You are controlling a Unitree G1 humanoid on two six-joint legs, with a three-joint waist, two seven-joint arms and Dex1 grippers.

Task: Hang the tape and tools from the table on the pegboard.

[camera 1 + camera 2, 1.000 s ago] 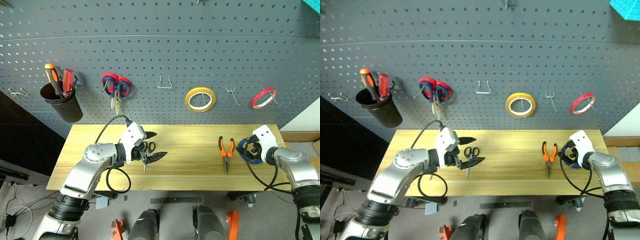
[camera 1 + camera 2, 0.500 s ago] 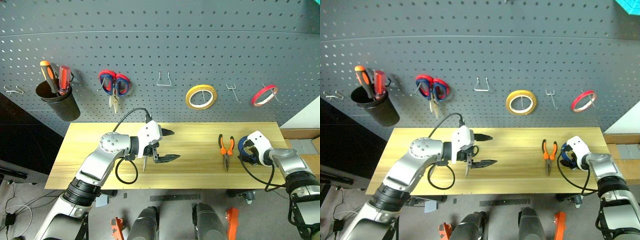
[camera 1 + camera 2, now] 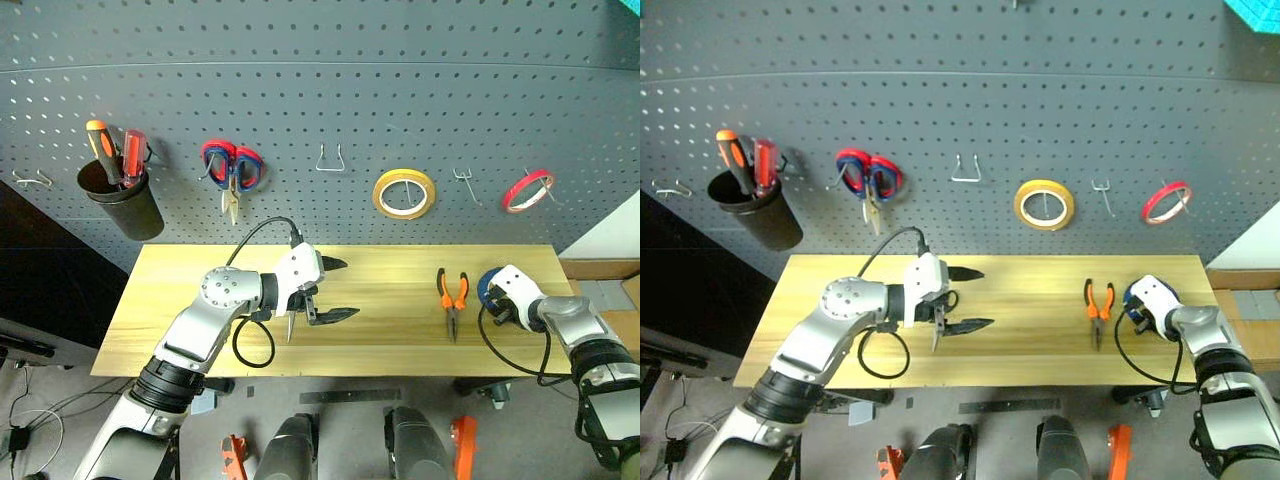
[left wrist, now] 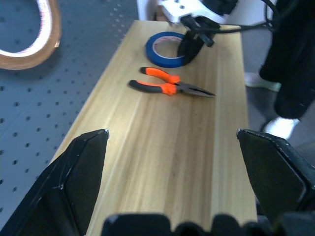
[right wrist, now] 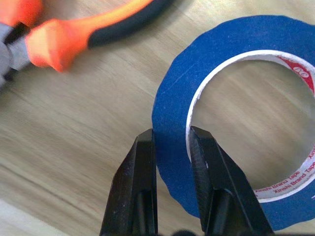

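The blue tape [image 5: 172,98] lies flat at the right end of the table [image 3: 390,335]. My right gripper [image 5: 172,132] is shut on the tape's wall, one finger outside the ring and one in the hole. The orange-and-black pliers [image 3: 450,296] lie just left of the tape [image 4: 165,49]. My left gripper [image 3: 350,289] hovers open over the table's middle, pointing right, with nothing between its fingers [image 4: 74,182]. A thin metal tip [image 3: 289,328] pokes out from under the left hand; the tool itself is hidden. The pegboard [image 3: 300,80] rises behind the table.
On the pegboard hang a black cup [image 3: 125,205] with orange and red screwdrivers, red-and-blue scissors [image 3: 232,170], a yellow tape roll [image 3: 403,193], a red roll [image 3: 527,190] and bare hooks [image 3: 330,160]. A person's dark legs [image 4: 290,59] stand beyond the table's right end.
My right gripper has sunk onto the blue tape and shut on its wall. My left hand has shifted a little to the right and now covers the small black scissors.
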